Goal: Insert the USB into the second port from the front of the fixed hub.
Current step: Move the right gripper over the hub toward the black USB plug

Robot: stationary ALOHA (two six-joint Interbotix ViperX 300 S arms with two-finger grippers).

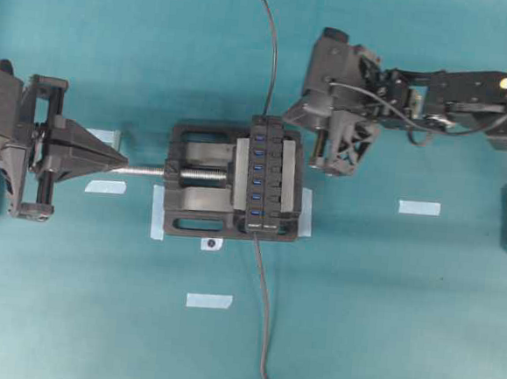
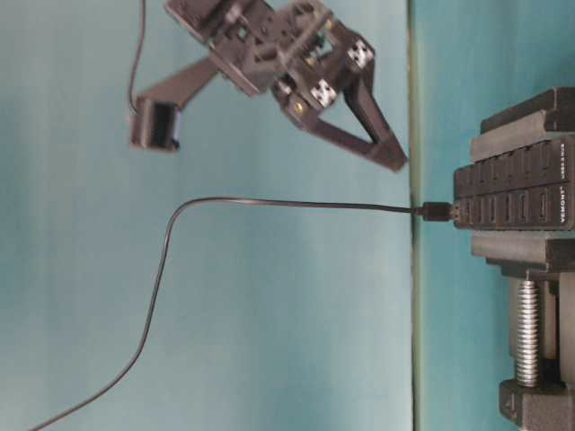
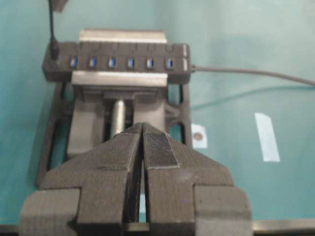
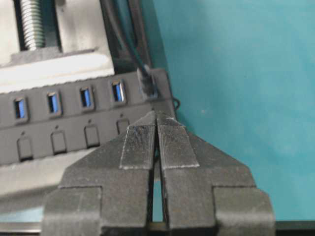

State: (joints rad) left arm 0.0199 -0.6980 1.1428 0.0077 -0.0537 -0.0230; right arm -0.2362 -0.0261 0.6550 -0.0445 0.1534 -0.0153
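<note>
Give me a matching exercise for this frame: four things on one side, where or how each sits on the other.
1 left gripper; 2 right gripper; 3 USB plug; 4 fixed hub
A clamped in vise; B plugged into hub's end; C shut, facing vise screw; D shut, beside hub's plugged end
Pairs: 1-C, 2-D, 3-B, 4-A

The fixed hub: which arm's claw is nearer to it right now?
Right. The right claw sits shut just beside the fixed hub, near its far end. The left claw is shut too, farther off, out past the end of the vise screw.
</note>
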